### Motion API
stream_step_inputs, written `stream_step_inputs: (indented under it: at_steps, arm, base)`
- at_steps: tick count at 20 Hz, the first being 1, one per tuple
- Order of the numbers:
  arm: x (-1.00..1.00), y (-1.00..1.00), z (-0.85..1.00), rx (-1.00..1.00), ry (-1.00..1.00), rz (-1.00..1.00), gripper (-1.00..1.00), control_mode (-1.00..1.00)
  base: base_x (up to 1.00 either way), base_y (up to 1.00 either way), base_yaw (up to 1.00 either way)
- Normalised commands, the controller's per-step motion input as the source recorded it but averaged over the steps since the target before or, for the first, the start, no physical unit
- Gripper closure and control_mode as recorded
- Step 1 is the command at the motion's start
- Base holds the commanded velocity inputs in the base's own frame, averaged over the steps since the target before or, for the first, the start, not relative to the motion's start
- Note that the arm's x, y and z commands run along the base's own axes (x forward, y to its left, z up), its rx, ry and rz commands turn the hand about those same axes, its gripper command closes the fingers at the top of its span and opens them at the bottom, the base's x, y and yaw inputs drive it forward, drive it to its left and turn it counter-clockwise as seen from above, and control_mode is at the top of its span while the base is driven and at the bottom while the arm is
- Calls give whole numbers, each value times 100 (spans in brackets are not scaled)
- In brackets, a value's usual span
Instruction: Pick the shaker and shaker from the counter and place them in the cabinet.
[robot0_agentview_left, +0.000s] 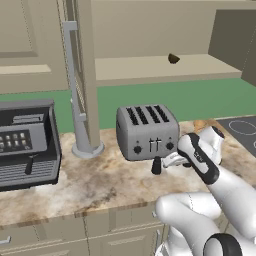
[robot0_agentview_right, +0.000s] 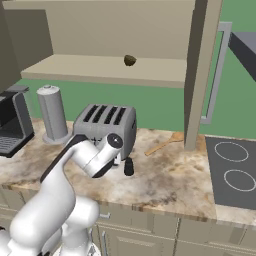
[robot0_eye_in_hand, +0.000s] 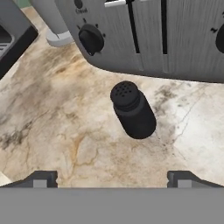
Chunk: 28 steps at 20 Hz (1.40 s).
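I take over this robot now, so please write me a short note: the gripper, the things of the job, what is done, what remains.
Gripper: open, holding nothing, above a black shaker.
That shaker stands upright on the counter, in front of the toaster. I cannot make out a second shaker.
Cabinet: door open; a small brown lump lies on its shelf, no shaker there.
Done: the approach to the shaker.
Left: grasp this shaker, put it on the shelf, then find and place the other one.
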Motion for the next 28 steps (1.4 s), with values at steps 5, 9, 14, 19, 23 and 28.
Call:
stream_step_inputs:
  at_steps: [5,9,14,19,23,28]
  arm:
    - [1,0,-16,0,-7,0,-100,-100]
    - [2,0,-17,0,-8,0,-100,-100]
    - [0,3,-20,0,-7,1,-100,-100]
    - [3,6,-15,0,-7,2,-100,-100]
    - [3,6,-10,0,-3,2,-100,-100]
    - [5,20,-14,-2,0,0,-100,-100]
  base:
    - [0,0,0]
    - [0,0,0]
    - [0,0,0]
    - [0,0,0]
    - [0,0,0]
    - [0,0,0]
